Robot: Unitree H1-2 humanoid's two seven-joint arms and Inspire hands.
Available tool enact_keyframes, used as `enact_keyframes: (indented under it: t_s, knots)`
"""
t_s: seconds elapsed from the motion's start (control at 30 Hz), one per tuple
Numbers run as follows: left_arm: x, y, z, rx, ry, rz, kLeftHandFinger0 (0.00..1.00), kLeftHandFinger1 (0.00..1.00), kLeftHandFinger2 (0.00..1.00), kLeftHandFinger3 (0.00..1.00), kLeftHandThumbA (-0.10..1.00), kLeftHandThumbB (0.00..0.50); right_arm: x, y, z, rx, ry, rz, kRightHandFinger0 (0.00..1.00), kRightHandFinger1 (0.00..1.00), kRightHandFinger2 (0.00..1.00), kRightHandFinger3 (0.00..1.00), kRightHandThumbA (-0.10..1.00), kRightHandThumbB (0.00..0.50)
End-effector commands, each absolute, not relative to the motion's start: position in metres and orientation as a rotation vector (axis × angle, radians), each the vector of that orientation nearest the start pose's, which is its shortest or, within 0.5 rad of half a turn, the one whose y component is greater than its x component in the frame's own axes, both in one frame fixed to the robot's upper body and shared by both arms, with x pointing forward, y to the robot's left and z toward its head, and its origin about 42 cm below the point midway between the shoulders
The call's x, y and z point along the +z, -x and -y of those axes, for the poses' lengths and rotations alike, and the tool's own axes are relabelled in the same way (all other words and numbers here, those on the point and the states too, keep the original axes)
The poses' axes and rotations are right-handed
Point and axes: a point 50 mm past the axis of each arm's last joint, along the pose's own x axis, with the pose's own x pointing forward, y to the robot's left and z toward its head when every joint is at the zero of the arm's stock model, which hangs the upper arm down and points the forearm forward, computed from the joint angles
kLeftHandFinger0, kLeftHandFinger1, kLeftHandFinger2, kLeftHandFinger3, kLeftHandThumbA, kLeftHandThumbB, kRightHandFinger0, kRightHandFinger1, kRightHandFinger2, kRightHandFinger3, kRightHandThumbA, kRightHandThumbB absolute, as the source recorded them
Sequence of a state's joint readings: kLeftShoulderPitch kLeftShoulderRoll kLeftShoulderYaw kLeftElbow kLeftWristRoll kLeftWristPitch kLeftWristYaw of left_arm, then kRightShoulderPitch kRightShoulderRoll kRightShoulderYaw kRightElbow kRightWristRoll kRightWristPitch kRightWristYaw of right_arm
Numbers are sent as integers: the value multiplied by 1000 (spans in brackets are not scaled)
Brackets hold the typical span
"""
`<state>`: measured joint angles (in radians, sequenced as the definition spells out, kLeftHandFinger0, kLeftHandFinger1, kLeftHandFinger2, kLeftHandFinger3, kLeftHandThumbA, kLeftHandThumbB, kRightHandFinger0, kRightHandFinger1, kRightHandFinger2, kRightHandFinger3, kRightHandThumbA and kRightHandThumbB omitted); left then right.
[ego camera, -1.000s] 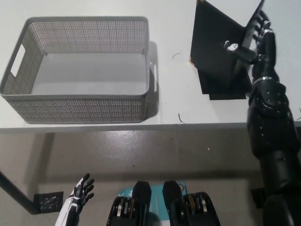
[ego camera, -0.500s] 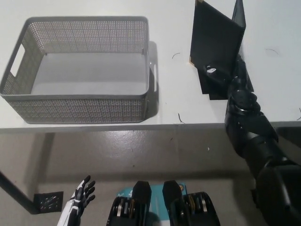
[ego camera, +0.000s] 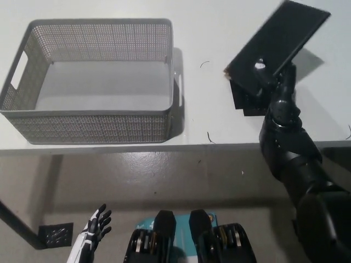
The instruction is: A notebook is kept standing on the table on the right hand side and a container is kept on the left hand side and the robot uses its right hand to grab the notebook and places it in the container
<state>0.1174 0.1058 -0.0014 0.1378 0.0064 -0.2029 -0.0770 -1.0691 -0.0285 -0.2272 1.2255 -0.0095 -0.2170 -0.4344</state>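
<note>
Open tabletop left of the right hand (ego camera: 274, 82)

Bare table (ego camera: 203, 98) between hand and basket (ego camera: 98, 126); basket's near wall and rim standing in the way; inside unoccupied.

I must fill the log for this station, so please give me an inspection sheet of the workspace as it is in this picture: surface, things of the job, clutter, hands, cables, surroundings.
Surface: white table, a few small dark marks on it.
Job's things: black notebook at the right, tilted and raised off the table; grey mesh basket at the left, nothing inside.
Clutter: nothing seen, apart from a dark flat patch on the table under the notebook; what it is cannot be told.
Hands: right hand shut on the notebook's lower part; left hand low at the lower left, below the table edge, fingers apart, holding nothing.
Cables: nothing seen.
Surroundings: grey floor; a small dark square on the floor at the lower left.
</note>
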Motion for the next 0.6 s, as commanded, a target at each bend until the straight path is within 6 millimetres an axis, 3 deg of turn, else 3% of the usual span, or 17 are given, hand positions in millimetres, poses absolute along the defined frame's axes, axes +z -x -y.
enact_keyframes:
  t_s: [0.0,0.13,0.17,0.2,0.23,0.27,0.4,0.5,0.57]
  knots:
    - [47,-234,-253,-73,-142,-12,1000,1000,1000,1000,1000,138,314,-566,149,-314,-86,350,0,164,657,713,-100,87]
    - [46,-233,-253,-72,-144,-16,1000,1000,1000,1000,1000,123,361,-556,132,-289,-39,473,0,196,674,752,-100,98]
    - [46,-233,-253,-72,-144,-16,1000,1000,1000,1000,1000,122,362,-555,131,-289,-36,476,0,196,673,754,-100,98]
    - [45,-233,-253,-69,-148,-18,1000,1000,1000,1000,1000,126,383,-548,120,-267,-24,522,0,184,663,773,-100,74]
    - [45,-233,-253,-69,-148,-17,1000,1000,1000,1000,1000,128,388,-546,118,-258,-24,538,0,172,643,788,-100,70]
    - [45,-233,-252,-73,-142,-13,1000,1000,1000,1000,1000,127,410,-537,103,-249,1,586,0,174,631,785,-100,91]
    - [45,-233,-252,-72,-164,-9,1000,1000,1000,1000,1000,132,445,-516,66,-152,-36,677,0,223,680,778,-100,108]
    - [42,-230,-249,-76,-145,-25,1000,1000,1000,1000,1000,146,451,-507,44,-96,6,700,0,226,659,795,-100,102]
    - [41,-230,-249,-83,-141,-20,1000,1000,1000,1000,1000,127,452,-504,34,-83,21,696,0,177,599,789,-100,107]
